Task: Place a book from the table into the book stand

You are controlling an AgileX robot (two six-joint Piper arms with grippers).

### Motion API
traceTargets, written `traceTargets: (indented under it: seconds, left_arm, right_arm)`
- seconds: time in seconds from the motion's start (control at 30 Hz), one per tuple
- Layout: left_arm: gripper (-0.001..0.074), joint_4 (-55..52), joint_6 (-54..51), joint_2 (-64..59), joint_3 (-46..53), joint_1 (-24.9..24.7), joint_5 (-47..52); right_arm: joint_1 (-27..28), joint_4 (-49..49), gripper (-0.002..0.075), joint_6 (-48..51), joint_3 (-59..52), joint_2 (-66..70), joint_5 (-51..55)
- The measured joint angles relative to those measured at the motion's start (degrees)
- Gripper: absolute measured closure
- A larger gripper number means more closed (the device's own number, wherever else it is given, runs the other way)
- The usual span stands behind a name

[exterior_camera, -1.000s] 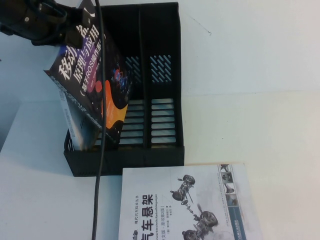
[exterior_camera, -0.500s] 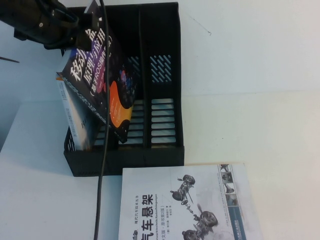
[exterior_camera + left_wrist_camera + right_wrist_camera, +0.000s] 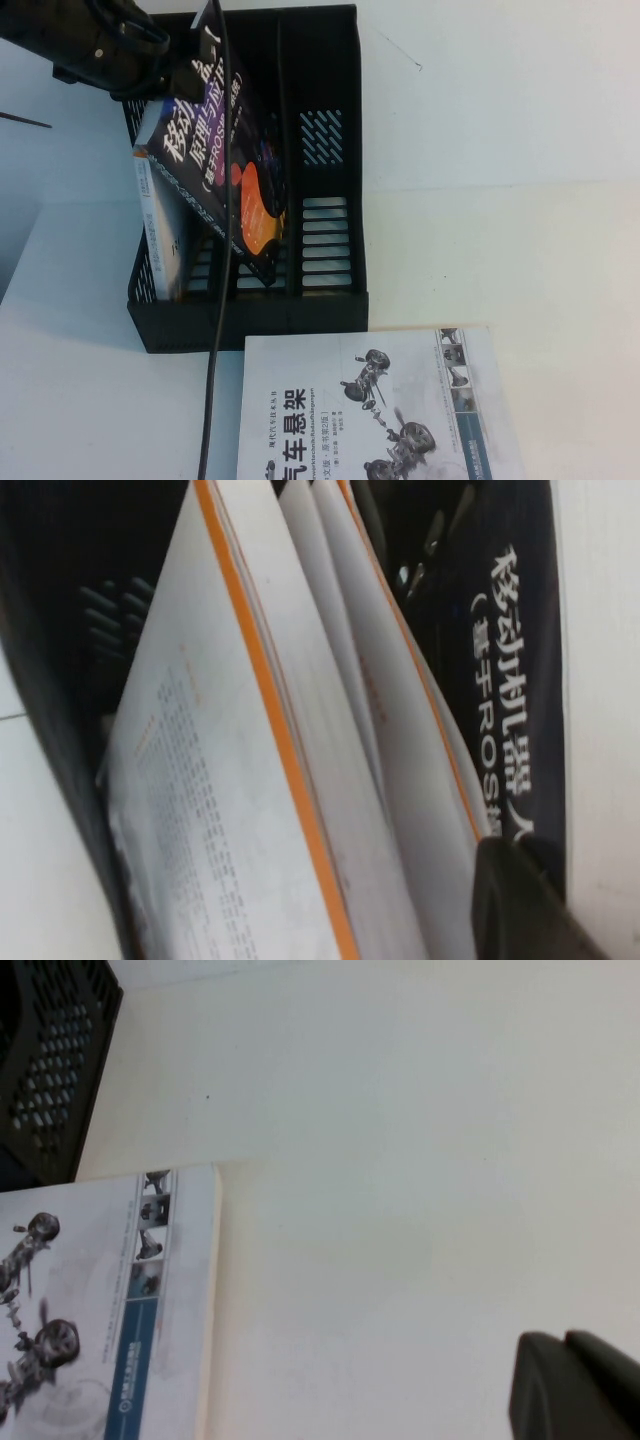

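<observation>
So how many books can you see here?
3: the black book held by the left gripper over the book stand; a white orange-edged one in it; one on the table.

1. The book stand (image 3: 320,290) has its right compartment open from above, with nothing standing in it.
2. The middle compartment is partly blocked: the book (image 3: 235,190), held tilted by the left gripper (image 3: 185,75), leans across it.
3. The left compartment is crowded by the white orange-edged book (image 3: 260,780), which stands upright against the outer wall, just beside the black book.
4. The left arm's cable (image 3: 220,330) hangs down over the stand's front wall.
5. The car-suspension book (image 3: 370,410) lies flat, touching the stand's front.
6. The table (image 3: 520,200) to the right lies open, where the right gripper (image 3: 575,1385) hovers.
</observation>
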State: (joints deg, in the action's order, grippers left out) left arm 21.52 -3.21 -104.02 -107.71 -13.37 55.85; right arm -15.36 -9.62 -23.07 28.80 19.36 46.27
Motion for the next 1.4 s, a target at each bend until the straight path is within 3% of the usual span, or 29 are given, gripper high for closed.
traceTargets:
  seconds: [0.3,0.37,0.53,0.67,0.83,1.0,1.07,1.17,1.4]
  left_arm:
    - [0.0603,-1.7,-0.9,0.0,0.0,0.0,0.2]
    - [0.0535,-2.0,-1.4,0.0,0.0,0.0,0.2]
    - [0.0288,-2.8,-2.6,-0.2,0.0,0.0,0.0]
    - [0.0237,-3.6,-3.4,-0.3,-0.2,0.0,-0.2]
    - [0.0340,-5.3,-3.4,0.3,-3.4,0.0,-0.2]
    - [0.0602,-8.5,-3.4,4.9,-6.4,0.0,1.7]
    - [0.0674,-10.6,-3.4,7.3,-6.8,0.0,2.3]
    - [0.0717,-13.9,-2.7,11.2,-6.8,0.0,2.3]
    - [0.0733,-15.3,-2.1,23.1,-2.0,0.0,-2.4]
  right_arm:
    - [0.0,0.1,0.0727,0.0,0.0,0.0,-0.1]
    - [0.0,0.1,0.0727,0.0,0.0,0.0,-0.1]
    - [0.0,0.1,0.0727,0.0,0.0,0.0,-0.1]
    - [0.0,0.2,0.0727,0.0,0.0,0.0,-0.1]
    - [0.0,0.2,0.0727,0.0,0.0,0.0,-0.1]
    - [0.0,0.7,0.0727,0.0,0.0,0.0,0.1]
    - [0.0,0.9,0.0727,0.0,0.0,0.0,0.8]
    - [0.0,0.6,0.0727,1.5,0.0,0.0,2.0]
    - [0.0,-1.6,0.0727,5.9,0.0,0.0,2.5]
